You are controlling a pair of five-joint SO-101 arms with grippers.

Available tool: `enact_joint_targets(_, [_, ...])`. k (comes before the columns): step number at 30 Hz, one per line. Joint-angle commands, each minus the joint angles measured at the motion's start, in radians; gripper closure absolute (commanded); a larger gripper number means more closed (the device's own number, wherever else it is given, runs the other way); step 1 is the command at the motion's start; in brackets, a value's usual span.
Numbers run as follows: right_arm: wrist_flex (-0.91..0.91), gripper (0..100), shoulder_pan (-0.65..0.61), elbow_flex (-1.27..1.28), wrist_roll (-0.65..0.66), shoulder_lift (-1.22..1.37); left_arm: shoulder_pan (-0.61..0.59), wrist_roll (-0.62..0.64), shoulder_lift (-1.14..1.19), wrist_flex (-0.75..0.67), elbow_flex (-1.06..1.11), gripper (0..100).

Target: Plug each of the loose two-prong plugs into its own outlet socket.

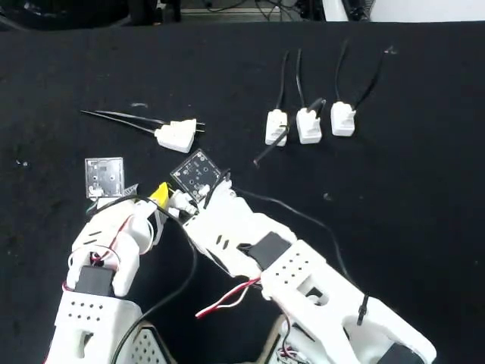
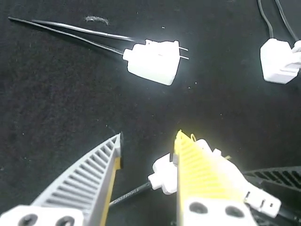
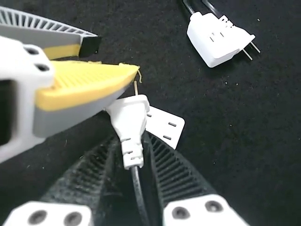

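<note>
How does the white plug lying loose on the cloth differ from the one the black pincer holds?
The loose plug is chunky and blocky; the held plug is slimmer. The loose plug lies free on the table; the held plug is clamped in the right pincer. The loose plug trails two thin wires; the held plug has one cord. Both are white.

Black ribbed fingers (image 3: 174, 179) on the right gripper (image 3: 131, 143), and the held plug (image 3: 128, 117) is white on a black cord (image 3: 137, 188). Left gripper (image 2: 148, 141): grey ribbing, yellow facing; loose plug (image 2: 153, 61) white, table (image 1: 424, 189) black.
</note>
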Motion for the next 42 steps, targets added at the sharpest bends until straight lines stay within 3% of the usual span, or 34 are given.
enact_joint_targets(1, [-0.043, 98.7, -0.011, -0.013, -0.006, -0.062, 0.016, -0.046, 0.009, 0.000, 0.013, 81])
enact_joint_targets(25, [-0.040, 98.8, -0.011, -0.019, -0.009, -0.062, 0.027, -0.051, 0.011, 0.006, 0.016, 81])
enact_joint_targets(29, [-0.040, 98.8, -0.011, -0.019, -0.008, -0.062, 0.084, -0.127, 0.011, 0.002, 0.036, 81])
enact_joint_targets(42, [-0.040, 98.8, -0.009, -0.021, -0.006, -0.062, 0.090, -0.138, 0.011, 0.002, 0.038, 81])
